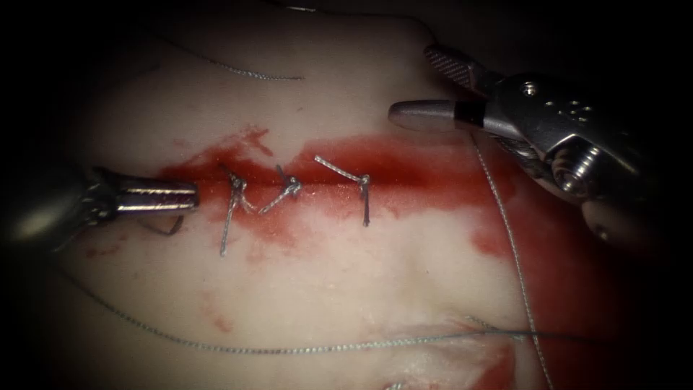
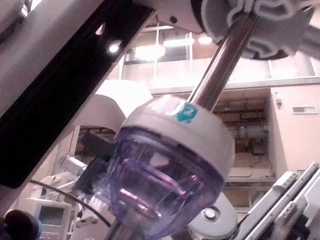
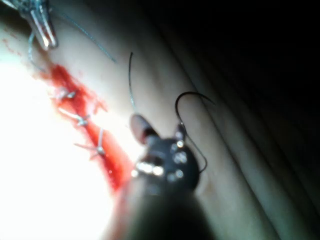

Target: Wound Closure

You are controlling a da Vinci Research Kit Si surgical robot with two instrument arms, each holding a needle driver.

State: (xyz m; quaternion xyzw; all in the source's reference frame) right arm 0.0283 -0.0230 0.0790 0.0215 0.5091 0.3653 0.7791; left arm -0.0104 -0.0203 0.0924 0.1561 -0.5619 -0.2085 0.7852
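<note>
Red fluid [image 1: 415,170] rings three stitches [image 1: 291,189]; left gripper [image 1: 189,197] clenched, right gripper [image 1: 410,82] spread beside needle [image 3: 192,95].

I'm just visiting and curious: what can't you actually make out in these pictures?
- Thread: top end hidden behind the right tool, endoscope view; bottom cut off by the edge.
- Needle: base hidden behind that tool, right wrist view; whether it is held is unclear.
- Dark curve under the left tool, endoscope view: too shadowed to identify.
</note>
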